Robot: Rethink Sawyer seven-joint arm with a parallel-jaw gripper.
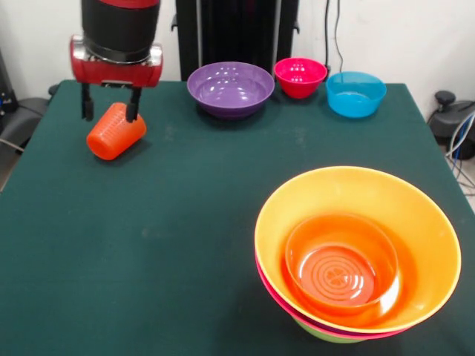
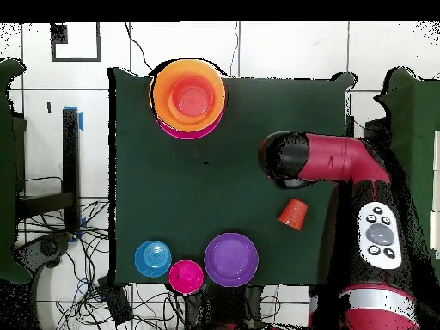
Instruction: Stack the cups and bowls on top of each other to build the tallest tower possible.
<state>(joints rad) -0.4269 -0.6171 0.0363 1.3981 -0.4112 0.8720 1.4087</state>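
Note:
The orange-red cup (image 1: 115, 133) lies tilted on its side on the green table (image 1: 185, 222) at the far left; it also shows in the overhead view (image 2: 294, 212). My gripper (image 1: 110, 113) hangs well above the table, fingers apart and clear of the cup. The tower (image 1: 356, 252) stands at the near right: a small orange bowl (image 1: 341, 261) inside the large yellow bowl (image 1: 415, 215), with a pink rim and a green bowl (image 1: 326, 335) beneath. It also shows in the overhead view (image 2: 189, 96).
A purple bowl (image 1: 230, 87), a magenta-red bowl (image 1: 300, 76) and a blue bowl (image 1: 355, 93) stand in a row along the far edge by the pedestal. In the overhead view my arm (image 2: 331, 159) reaches in from the right.

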